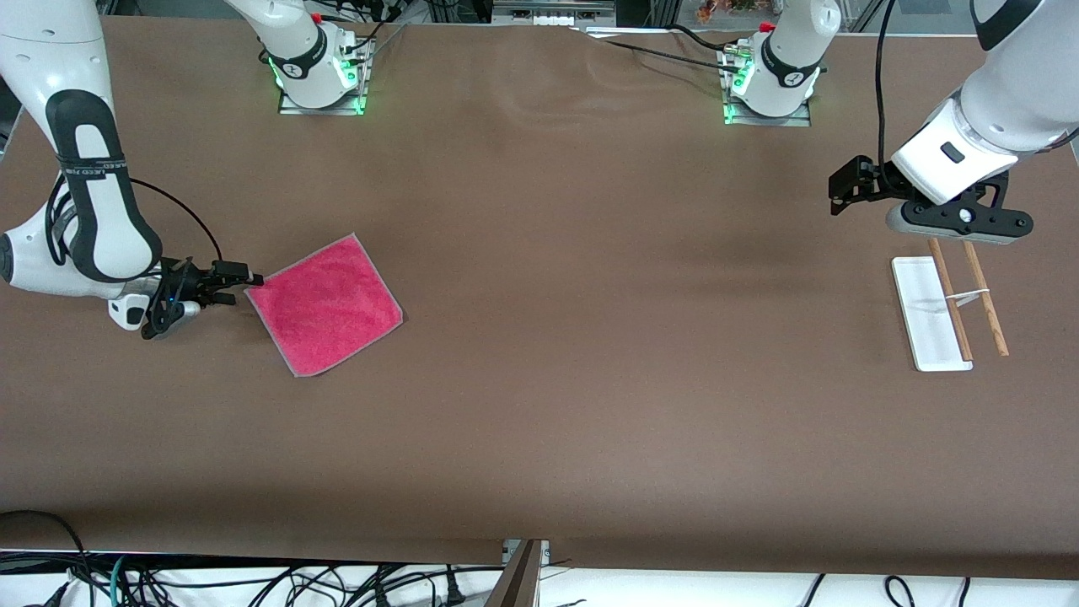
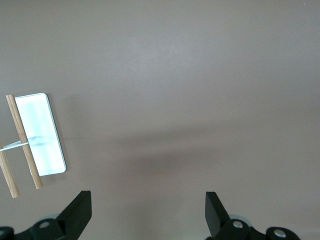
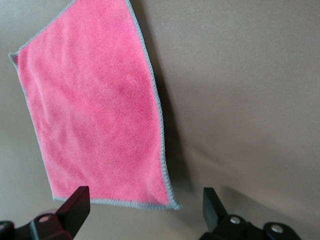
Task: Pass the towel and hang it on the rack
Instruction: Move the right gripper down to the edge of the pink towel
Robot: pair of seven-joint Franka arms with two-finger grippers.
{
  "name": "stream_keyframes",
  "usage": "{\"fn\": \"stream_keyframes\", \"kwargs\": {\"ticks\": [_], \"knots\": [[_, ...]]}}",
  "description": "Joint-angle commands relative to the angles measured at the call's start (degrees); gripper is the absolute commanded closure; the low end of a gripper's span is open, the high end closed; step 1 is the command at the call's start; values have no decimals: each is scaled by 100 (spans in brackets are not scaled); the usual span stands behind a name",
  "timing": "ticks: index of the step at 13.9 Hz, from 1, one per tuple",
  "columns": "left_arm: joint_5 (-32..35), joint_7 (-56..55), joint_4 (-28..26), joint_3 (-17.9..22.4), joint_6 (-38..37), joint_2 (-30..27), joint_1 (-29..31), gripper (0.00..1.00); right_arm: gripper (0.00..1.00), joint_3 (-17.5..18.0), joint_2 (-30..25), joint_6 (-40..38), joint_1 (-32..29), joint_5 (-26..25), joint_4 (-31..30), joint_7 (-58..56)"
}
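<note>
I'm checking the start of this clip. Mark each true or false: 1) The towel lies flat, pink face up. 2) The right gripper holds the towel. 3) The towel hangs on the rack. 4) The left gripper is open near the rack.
1) True: the towel lies flat on the table, pink up.
2) False: the right gripper is open at the towel's corner, not gripping.
3) False: the rack is bare.
4) True: the left gripper is open, over the table beside the rack.

I can read almost nothing here. A black band point(image 1: 88, 164) round my right arm carries white lettering, too small and skewed for me to make out. The towel, the rack and the worktop show no writing or numbers.
</note>
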Motion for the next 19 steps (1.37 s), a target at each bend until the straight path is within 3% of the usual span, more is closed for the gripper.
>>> {"fn": "stream_keyframes", "kwargs": {"ticks": [1, 4, 8, 9, 12, 15, 19], "knots": [[-23, 7, 100, -5, -162, 0, 30, 0, 2, 30, -24, 23, -60, 192, -111, -168], [-23, 7, 109, -5, -171, 9, 30, 0, 21, 30, -42, 22, -60, 272, -226, -168], [-23, 51, 109, -5, -171, 9, 92, 0, 38, 30, -51, 31, -60, 359, -349, -211], [-23, 42, 109, -5, -171, 9, 92, 0, 48, 30, -42, 31, -69, 359, -358, -238], [-23, 33, 109, -13, -171, 9, 92, 0, 100, 30, -51, 23, -69, 359, -349, -238], [-32, 16, 109, -31, -171, 9, 83, 0, 100, 47, -68, -21, -43, 351, -218, -142], [-32, 7, 109, -31, -171, 9, 92, 0, 100, 65, -112, -170, 238, 71, 449, 376]]}}
